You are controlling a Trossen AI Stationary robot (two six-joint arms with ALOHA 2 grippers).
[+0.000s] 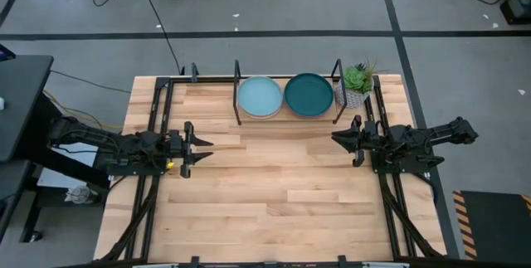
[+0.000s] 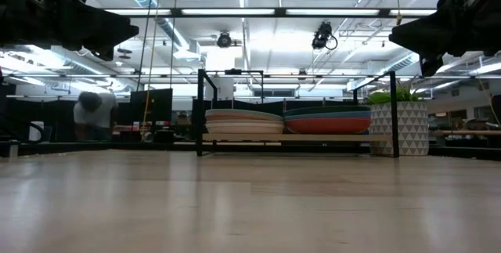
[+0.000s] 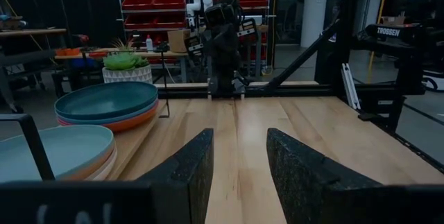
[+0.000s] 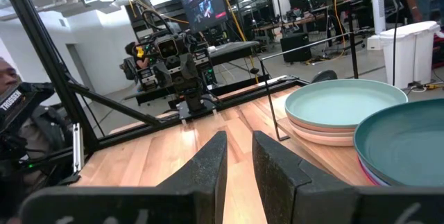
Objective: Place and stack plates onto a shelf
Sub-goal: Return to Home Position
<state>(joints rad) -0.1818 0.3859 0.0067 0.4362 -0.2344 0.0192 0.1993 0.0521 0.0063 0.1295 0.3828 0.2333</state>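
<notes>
Two stacks of plates sit side by side on the black rod shelf (image 1: 237, 94) at the table's far edge. The left stack is topped by a light aqua plate (image 1: 260, 96), the right one by a dark teal plate (image 1: 309, 94). In the low view the stacks (image 2: 244, 121) (image 2: 327, 119) rest flat on the shelf's base. My left gripper (image 1: 202, 147) hovers open above the table's left side, fingers pointing right. My right gripper (image 1: 337, 138) hovers open on the right side, pointing left. Both hold nothing.
A small green plant in a white patterned pot (image 1: 357, 85) stands right of the shelf at the far right corner. Bare wooden tabletop (image 1: 274, 193) spreads between the grippers and toward the near edge. A person (image 2: 94, 116) shows in the room beyond.
</notes>
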